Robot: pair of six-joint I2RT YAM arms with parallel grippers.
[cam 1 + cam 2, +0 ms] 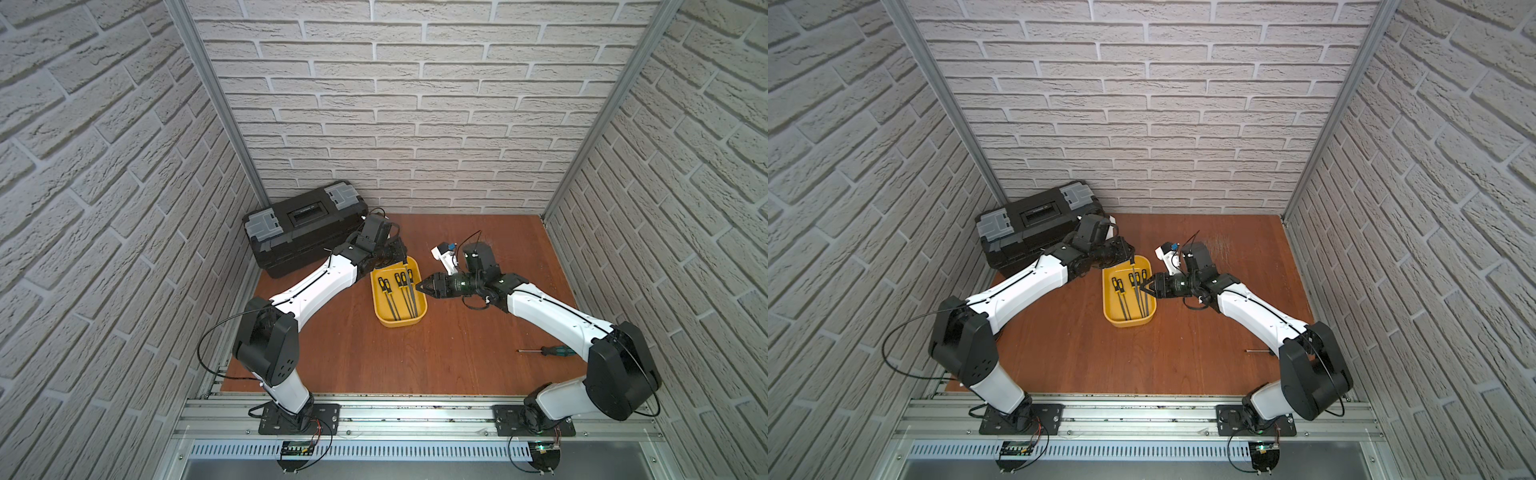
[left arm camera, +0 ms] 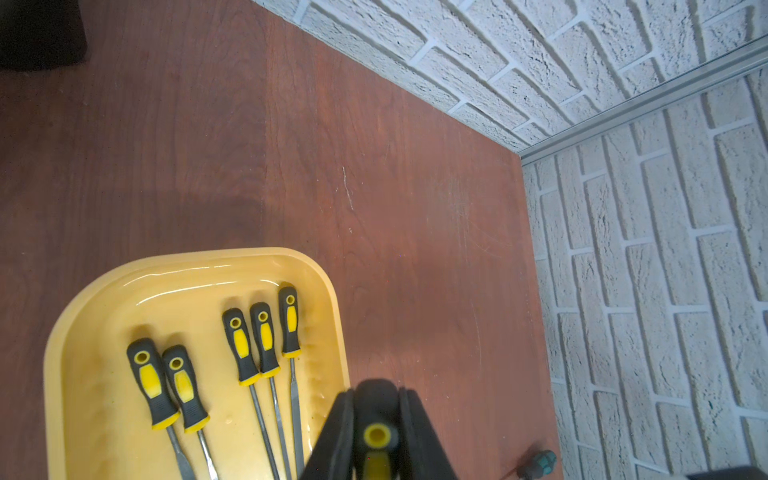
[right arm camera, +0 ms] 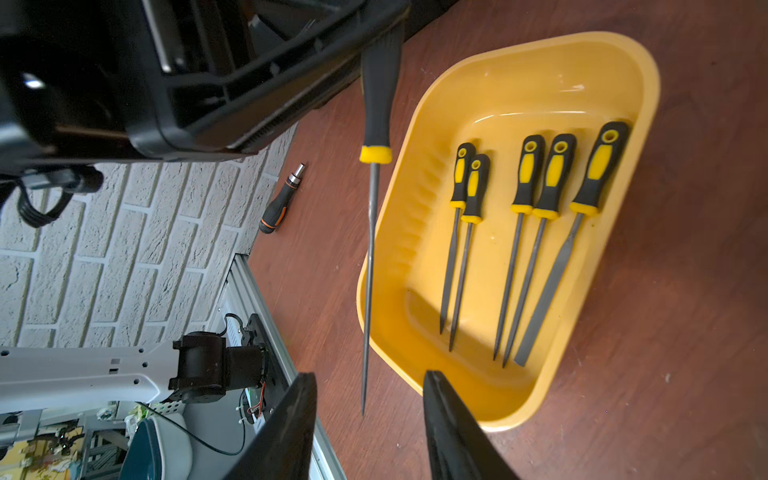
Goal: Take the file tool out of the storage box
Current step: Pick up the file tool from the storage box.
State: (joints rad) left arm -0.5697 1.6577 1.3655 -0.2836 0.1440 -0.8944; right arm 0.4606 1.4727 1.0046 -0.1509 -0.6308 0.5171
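Left hand (image 2: pixel 376 401) clenched on the handle of a needle file (image 3: pixel 376 104), held raised over the storage box (image 3: pixel 648 83) edge. Right hand (image 1: pixel 419 286) spread, its fingers still short of the file, not touching. Five other files (image 3: pixel 530 174) lie inside the box, on the desk (image 1: pixel 457 353).

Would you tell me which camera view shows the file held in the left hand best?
The right wrist view: the file shows nearly whole, from handle to tip. The left wrist view shows only its handle end, clamped in the left hand. In both top views it is a small, thin sliver.
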